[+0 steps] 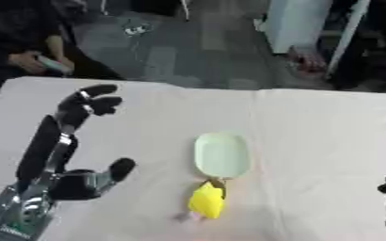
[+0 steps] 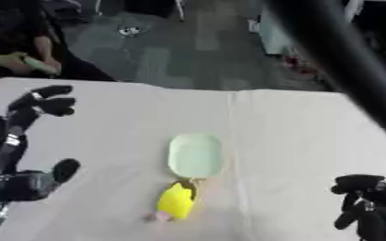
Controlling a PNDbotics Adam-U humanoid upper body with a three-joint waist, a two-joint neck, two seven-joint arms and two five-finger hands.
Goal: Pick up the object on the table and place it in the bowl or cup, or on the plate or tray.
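A yellow object (image 1: 207,200) with a small pinkish end lies on the cloth just in front of a pale green rounded square tray (image 1: 222,155), touching its near rim. My left hand (image 1: 73,141) stands raised at the left, fingers up and relaxed with slightly bent tips, thumb out, holding nothing, well left of both. At the lower right edge hovers my right hand (image 2: 367,204), fingers curled, holding nothing, far from the yellow object.
A pinkish-white cloth covers the table (image 1: 311,132), whose far edge runs across the upper part of the view. Beyond it a seated person shows at the upper left. A dark bar (image 2: 336,47) crosses the right eye view's upper right.
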